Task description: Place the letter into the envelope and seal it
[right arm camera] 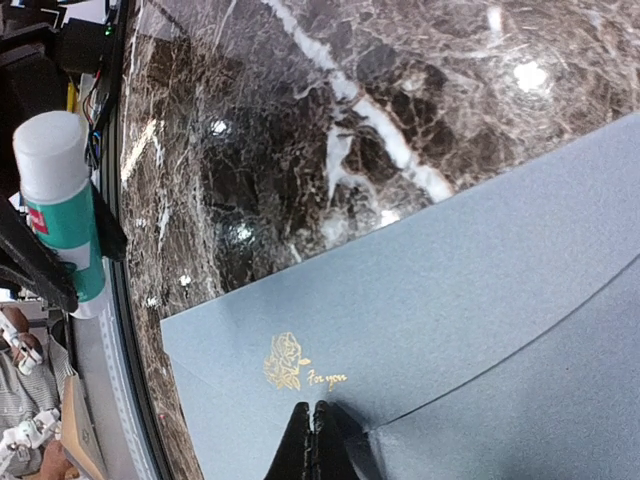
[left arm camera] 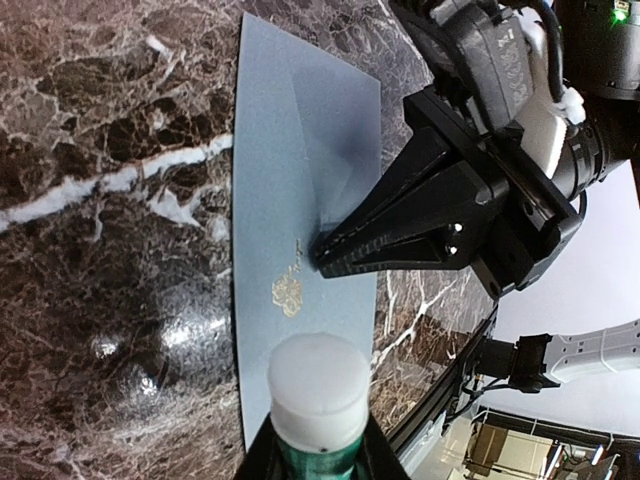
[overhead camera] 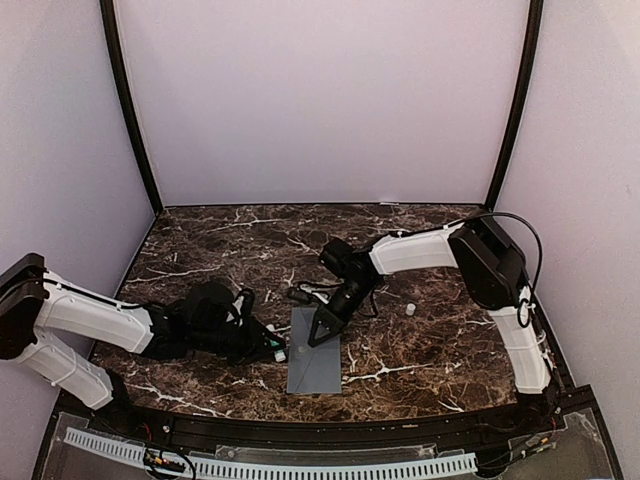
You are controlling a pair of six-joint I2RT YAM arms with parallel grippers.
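Envelope (left arm camera: pixel 290 180) flap under closed R fingers (left arm camera: pixel 362 245); L fingers (left arm camera: pixel 256 466) clamp half-hidden glue stick (left arm camera: pixel 318 385).

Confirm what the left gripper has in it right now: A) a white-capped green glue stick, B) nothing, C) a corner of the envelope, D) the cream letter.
A: in the left wrist view the left gripper is clamped on the glue stick, white cap pointing outward, while the envelope lies flat on the table beyond it.
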